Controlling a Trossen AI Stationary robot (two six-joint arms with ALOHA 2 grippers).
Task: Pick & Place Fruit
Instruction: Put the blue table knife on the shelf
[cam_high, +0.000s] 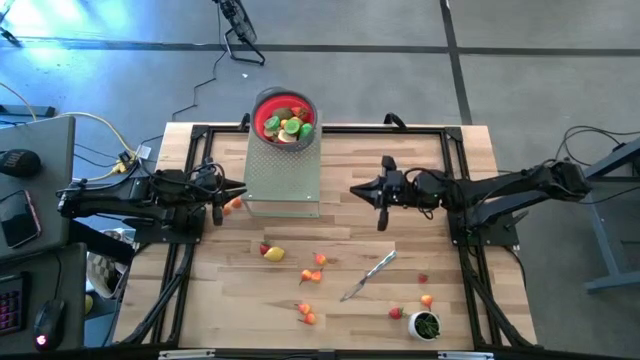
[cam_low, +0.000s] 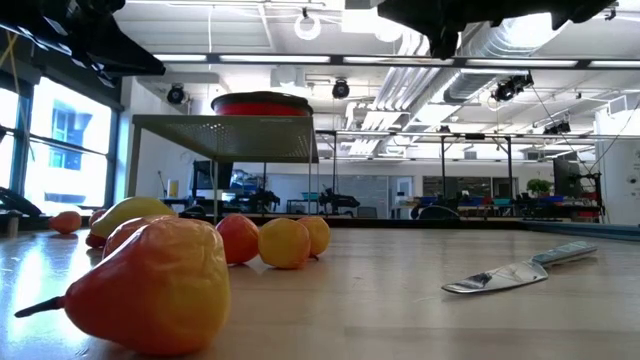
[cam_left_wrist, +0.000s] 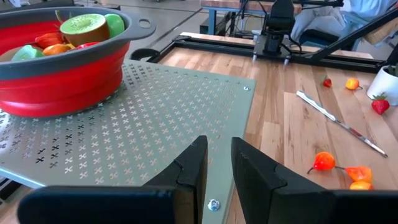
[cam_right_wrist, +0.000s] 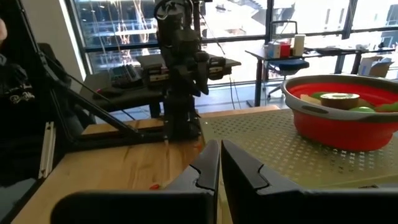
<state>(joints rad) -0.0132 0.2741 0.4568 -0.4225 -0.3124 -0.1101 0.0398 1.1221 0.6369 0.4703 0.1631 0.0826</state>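
The left hand (cam_high: 240, 193) hovers at the left edge of the grey perforated stand (cam_high: 283, 170), its fingers (cam_left_wrist: 194, 167) slightly parted; in the high view an orange fruit piece (cam_high: 232, 204) sits right at its tip, but I cannot tell whether it is grasped. The right hand (cam_high: 356, 190) hangs just off the stand's right edge, clenched on nothing.

The stand sits at the far edge of the bench (cam_high: 440, 170), and on its far end rests the red bowl (cam_high: 284, 118), already holding several fruit pieces — green, yellow and orange ones.

More fruit lies scattered on the bench's near half: a red and a yellow piece (cam_high: 271, 252) near the left side, orange pieces (cam_high: 314, 268) toward the middle, two small ones (cam_high: 305, 314) close to the near edge, and a few red and orange ones (cam_high: 412, 303) toward the near right corner. There a small white cup (cam_high: 426, 325) with green contents stands — beside the red piece. A silver knife (cam_high: 367, 276) lies slanted between the middle pieces and the right-hand ones.
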